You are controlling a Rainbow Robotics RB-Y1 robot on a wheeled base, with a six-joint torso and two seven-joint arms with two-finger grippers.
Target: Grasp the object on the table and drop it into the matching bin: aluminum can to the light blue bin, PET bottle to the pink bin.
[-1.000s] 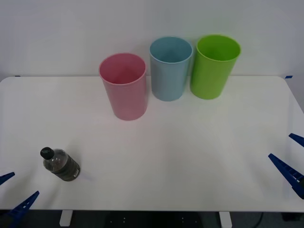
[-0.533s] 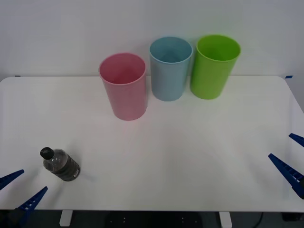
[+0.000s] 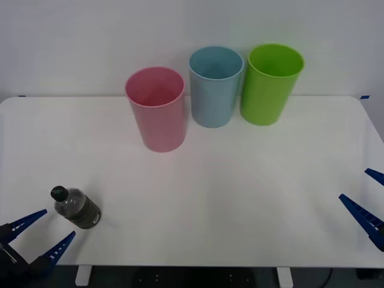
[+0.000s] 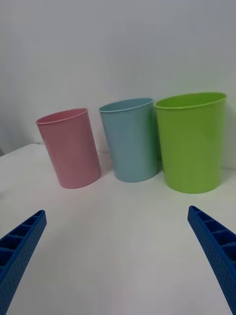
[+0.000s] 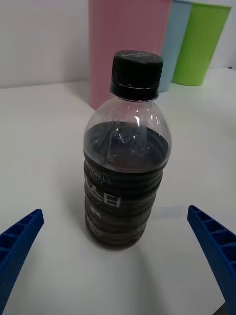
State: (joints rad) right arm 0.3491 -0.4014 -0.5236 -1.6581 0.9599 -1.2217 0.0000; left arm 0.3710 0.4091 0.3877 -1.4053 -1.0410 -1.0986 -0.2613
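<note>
Just ahead of the wide-spread left gripper (image 3: 43, 234) stands the small clear black-capped plastic bottle (image 3: 77, 208); approach level, centring its dark ribbed body between the fingers.

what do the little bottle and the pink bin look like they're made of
The bottle looks like clear, glossy plastic: highlights on its shoulder, ribbed sides, a dark lower half and a ridged black screw cap, likely plastic too. The pink bin looks like smooth, opaque moulded plastic with a soft sheen and a thin, even rim.
</note>
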